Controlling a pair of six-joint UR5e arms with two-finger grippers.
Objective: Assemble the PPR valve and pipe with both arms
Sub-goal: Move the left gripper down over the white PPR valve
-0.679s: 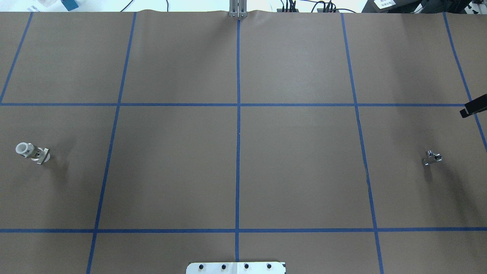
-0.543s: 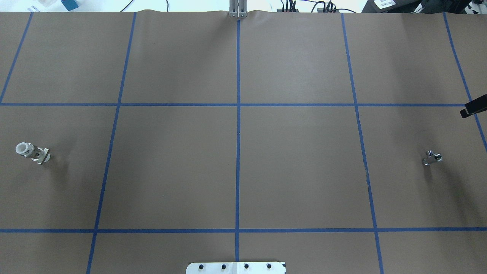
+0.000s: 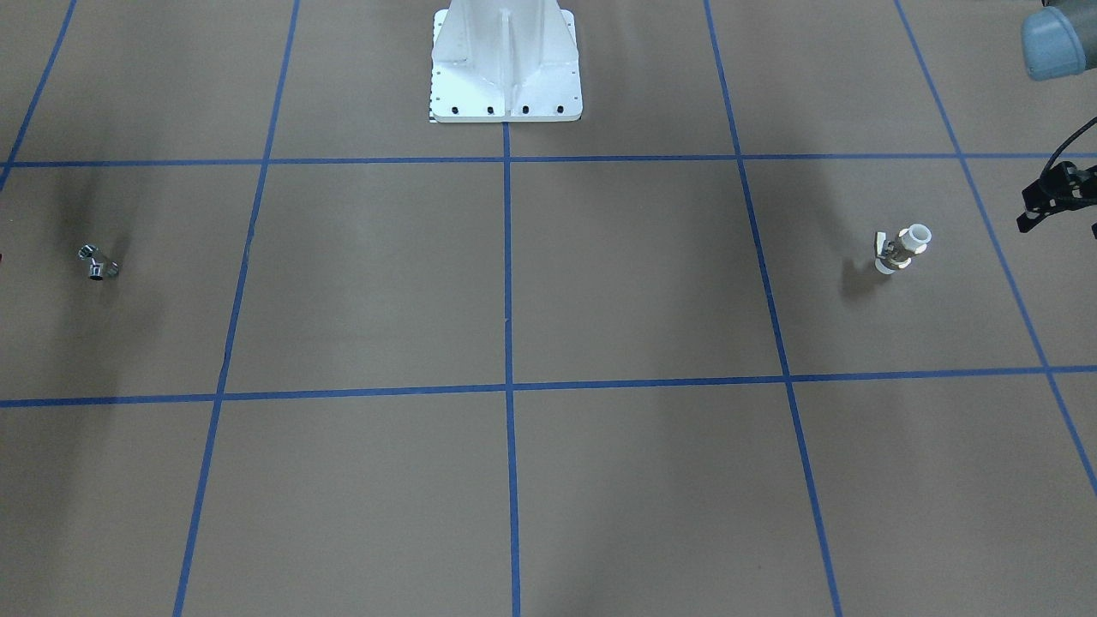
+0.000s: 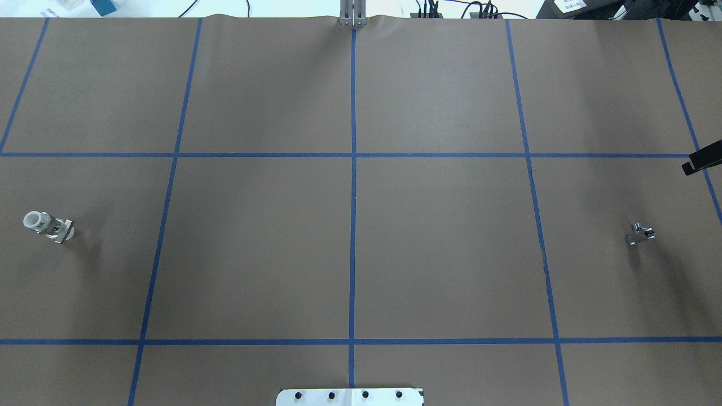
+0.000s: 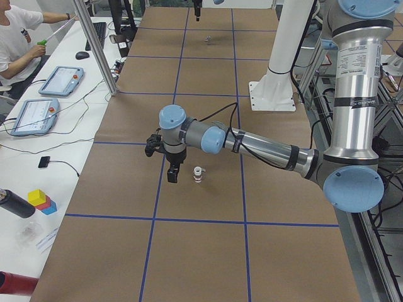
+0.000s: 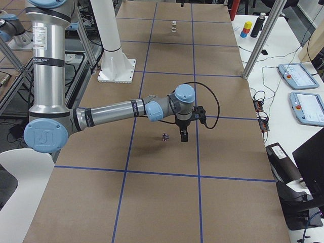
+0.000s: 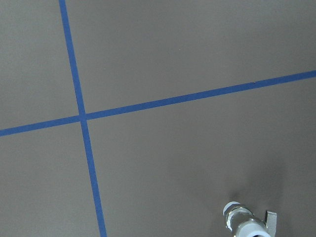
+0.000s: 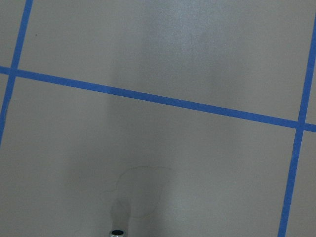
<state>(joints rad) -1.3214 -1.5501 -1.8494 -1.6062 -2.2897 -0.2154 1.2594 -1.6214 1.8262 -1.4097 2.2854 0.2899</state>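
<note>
One valve (image 4: 48, 226) stands on end on the table (image 4: 440, 254) at the robot's far left, and one pipe (image 4: 640, 233) lies at its far right, well apart from it. Two arms reach out, one to each: the left gripper (image 5: 172, 175) hangs high over the table near the valve, the right gripper (image 6: 183, 136) high near the pipe, touching neither. Whether either gripper's jaws are apart or together I cannot tell

Bright, even overhead lighting, soft faint shadows, sharp focus, paler right wrist view.
</note>
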